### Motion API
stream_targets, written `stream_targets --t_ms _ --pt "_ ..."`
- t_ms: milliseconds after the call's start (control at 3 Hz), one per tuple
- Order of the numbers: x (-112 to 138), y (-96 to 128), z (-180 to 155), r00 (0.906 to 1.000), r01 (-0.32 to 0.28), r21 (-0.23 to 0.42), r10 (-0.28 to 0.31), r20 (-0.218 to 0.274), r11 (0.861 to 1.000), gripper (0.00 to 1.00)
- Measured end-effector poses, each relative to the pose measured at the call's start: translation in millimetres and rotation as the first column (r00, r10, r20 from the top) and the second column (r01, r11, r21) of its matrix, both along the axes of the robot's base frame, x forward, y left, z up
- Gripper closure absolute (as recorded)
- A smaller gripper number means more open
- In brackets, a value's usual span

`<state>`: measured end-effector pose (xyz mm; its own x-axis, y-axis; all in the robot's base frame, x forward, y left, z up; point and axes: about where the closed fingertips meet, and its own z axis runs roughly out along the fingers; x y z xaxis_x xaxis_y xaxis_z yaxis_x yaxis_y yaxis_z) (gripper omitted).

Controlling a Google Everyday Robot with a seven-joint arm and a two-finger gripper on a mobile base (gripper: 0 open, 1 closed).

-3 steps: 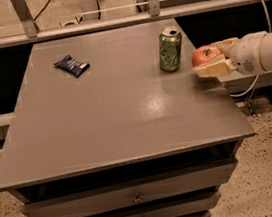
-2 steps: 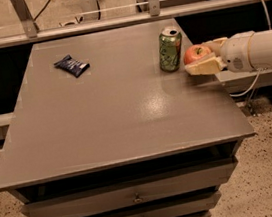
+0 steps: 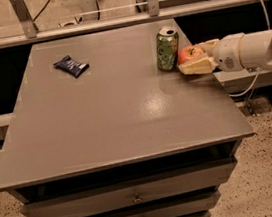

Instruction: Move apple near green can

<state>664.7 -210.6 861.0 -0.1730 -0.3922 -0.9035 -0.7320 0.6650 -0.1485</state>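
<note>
While the apple [image 3: 189,52] is gripped by the claw [image 3: 192,58] just at the can's [image 3: 167,49] three o'clock, only release onto the surface [image 3: 126,112] is judged left.

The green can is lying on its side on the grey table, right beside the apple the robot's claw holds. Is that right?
No. The camera view shows the green can standing upright, silver top up. The rest holds: it is on the grey table, right beside the apple held in the gripper at the table's right edge.
</note>
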Motion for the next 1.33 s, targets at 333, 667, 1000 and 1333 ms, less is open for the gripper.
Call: stream_targets --t_ms 333,667,1000,1333 --pt "4.0 2.1 -2.7 1.0000 -0.004 0.009 0.004 -0.002 1.000 0.38" --pt "6.3 4.8 -6.7 0.9999 -0.009 0.020 0.009 -0.008 1.000 0.15" --pt "6.5 7.4 -9.7 0.9998 -0.012 0.032 0.013 -0.015 0.999 0.00" --pt "1.9 9.8 -8.1 0.9998 -0.011 0.039 0.012 -0.016 0.999 0.00"
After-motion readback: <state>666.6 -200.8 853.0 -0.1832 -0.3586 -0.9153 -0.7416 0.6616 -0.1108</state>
